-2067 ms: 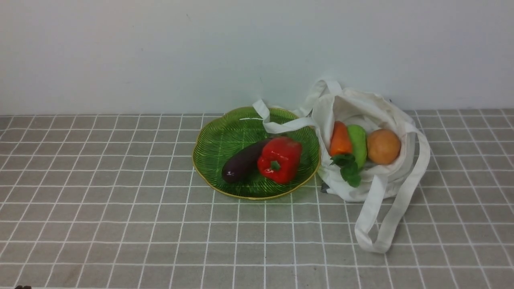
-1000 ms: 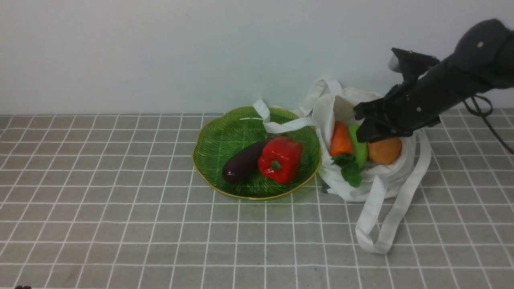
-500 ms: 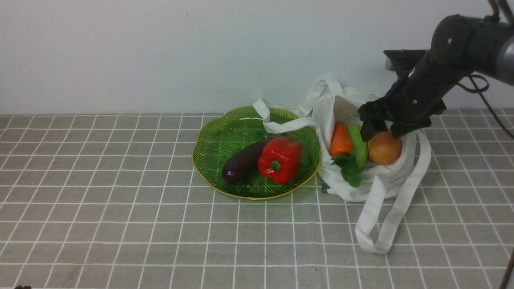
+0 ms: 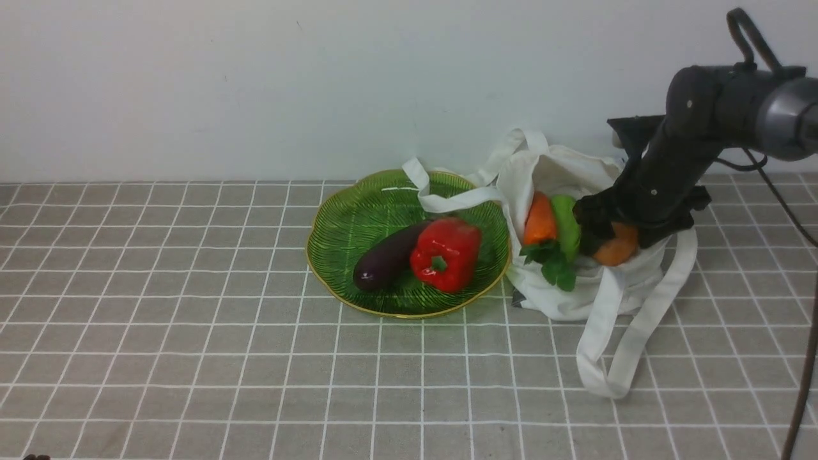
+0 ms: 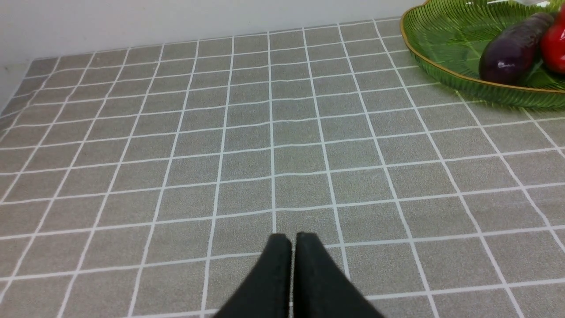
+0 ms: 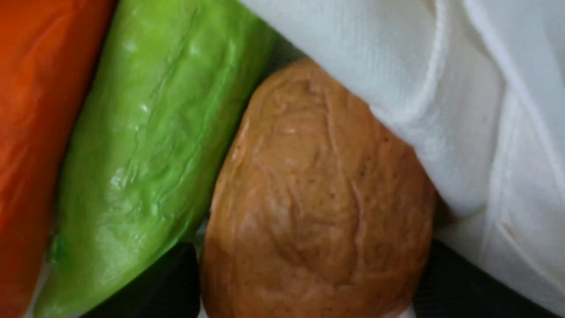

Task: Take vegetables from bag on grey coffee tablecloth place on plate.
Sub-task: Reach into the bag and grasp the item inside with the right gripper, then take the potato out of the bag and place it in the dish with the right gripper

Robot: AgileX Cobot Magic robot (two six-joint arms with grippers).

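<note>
While being seen from the front, bag [image 4: 562, 300]: it is being left lying open on the grey coffee tablecloth [image 4: 192, 319], just right of the plate [image 4: 332, 255], with one strap [image 4: 447, 199] being draped over the plate's rim.
vegetables, front view: carrot [image 4: 540, 220], pale green vegetable [image 4: 567, 223] and potato [image 4: 617, 252] are being kept side by side in the bag's mouth, carrot nearest the plate, potato farthest from it.
right gripper [image 4: 620, 227], front view: it is being held down in the bag's mouth over the potato, which is being partly hidden by it.
plate, front view: a dark purple eggplant [image 4: 386, 259] and a red pepper [image 4: 445, 254] are being carried on it, touching each other.
left gripper [image 5: 293, 243], left wrist view: its fingers are being held together with nothing between them, over the tablecloth [image 5: 220, 132]; the plate [image 5: 441, 75] and eggplant [image 5: 512, 48] are being shown well apart from it.
right gripper [image 6: 304, 287], right wrist view: its fingers [image 6: 172, 287] are being held apart, one on each side of the potato [image 6: 318, 207], just beside its skin.
potato, right wrist view: it is being pressed against the pale green vegetable [image 6: 150, 145], with the carrot [image 6: 31, 123] beyond that and a fold of the bag [image 6: 419, 66] being laid over its other side.
</note>
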